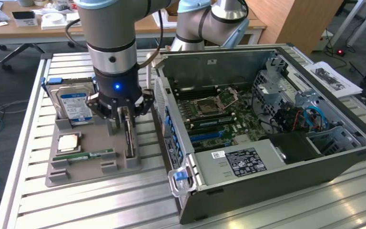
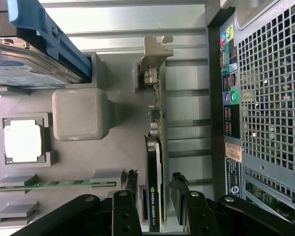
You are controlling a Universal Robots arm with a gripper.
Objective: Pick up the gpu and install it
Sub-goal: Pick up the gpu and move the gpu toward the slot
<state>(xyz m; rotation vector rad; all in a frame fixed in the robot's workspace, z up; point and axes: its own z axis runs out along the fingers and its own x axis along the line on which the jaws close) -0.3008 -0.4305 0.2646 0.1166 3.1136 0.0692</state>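
Slatted metal table (image 1: 75, 202) in an office workroom; open computer case (image 1: 335, 164) beside a grey tray (image 1: 81, 175). The gpu (image 2: 154, 157) stands on edge in the tray. The gripper (image 2: 154, 178) straddles it, fingers spread, released.

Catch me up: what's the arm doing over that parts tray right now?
The arm's gripper is down over the grey parts tray, with its open fingers on either side of the gpu, which stands on edge in its slot. The card is not gripped or lifted yet. The hard drive, processor and memory stick sit in their own tray slots. The open computer case lies beside the tray.
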